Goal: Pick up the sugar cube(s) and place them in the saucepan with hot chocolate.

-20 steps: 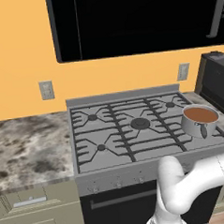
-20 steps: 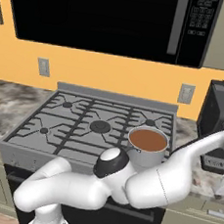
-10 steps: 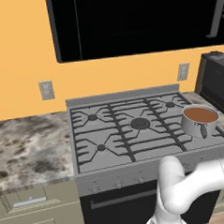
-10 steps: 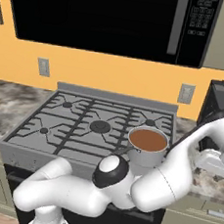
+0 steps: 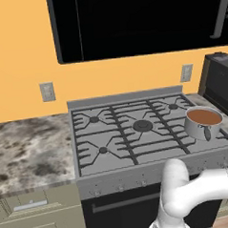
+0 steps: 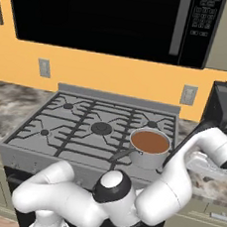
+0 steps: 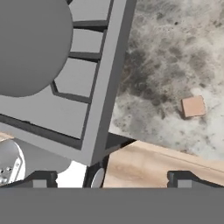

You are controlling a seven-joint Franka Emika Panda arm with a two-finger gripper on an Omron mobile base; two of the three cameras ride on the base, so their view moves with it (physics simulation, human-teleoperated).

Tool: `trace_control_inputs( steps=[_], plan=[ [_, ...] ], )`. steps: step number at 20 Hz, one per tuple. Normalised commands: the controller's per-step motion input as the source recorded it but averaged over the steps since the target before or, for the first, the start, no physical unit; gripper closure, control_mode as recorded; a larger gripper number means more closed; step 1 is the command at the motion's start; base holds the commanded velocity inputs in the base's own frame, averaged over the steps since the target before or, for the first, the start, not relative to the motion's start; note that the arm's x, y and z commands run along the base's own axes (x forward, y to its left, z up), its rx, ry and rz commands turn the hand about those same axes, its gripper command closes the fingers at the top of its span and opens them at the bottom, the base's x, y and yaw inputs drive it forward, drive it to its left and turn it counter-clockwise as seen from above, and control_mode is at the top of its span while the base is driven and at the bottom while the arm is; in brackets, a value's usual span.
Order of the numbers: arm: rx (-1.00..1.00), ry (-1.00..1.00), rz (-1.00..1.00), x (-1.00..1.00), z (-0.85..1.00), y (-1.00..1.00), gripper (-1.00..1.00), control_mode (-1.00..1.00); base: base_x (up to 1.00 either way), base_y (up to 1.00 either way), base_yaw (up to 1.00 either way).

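Pincer [image 7: 109, 179] wide open and empty, its two dark tips spread far apart along the bottom of the hand view. Up and to the right of the right tip, well apart from it, a small tan sugar cube [image 7: 193, 106] lies flat on the mottled grey counter [image 7: 175, 65]. The stove [image 7: 94, 100] edge fills the upper left. In the base views the saucepan [image 6: 149, 148] of brown liquid sits on the stove's front right burner.

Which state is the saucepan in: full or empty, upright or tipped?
Upright and holding liquid: the saucepan stands level on the stove grate, brown liquid near its rim.
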Motion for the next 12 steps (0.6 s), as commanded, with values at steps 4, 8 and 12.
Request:
trace_control_inputs(
  steps=[4,8,12],
  plan=[
    [-0.01,0.00,0.00,0.45,-0.47,-0.02,-1.00,-1.00,0.00,0.00,0.00],
    [-0.05,0.01,0.00,0.25,-0.47,-0.19,-1.00,-1.00,0.00,0.00,0.00],
    [-0.04,0.00,0.00,0.14,-0.20,-0.52,-1.00,-1.00,0.00,0.00,0.00]
  ],
)
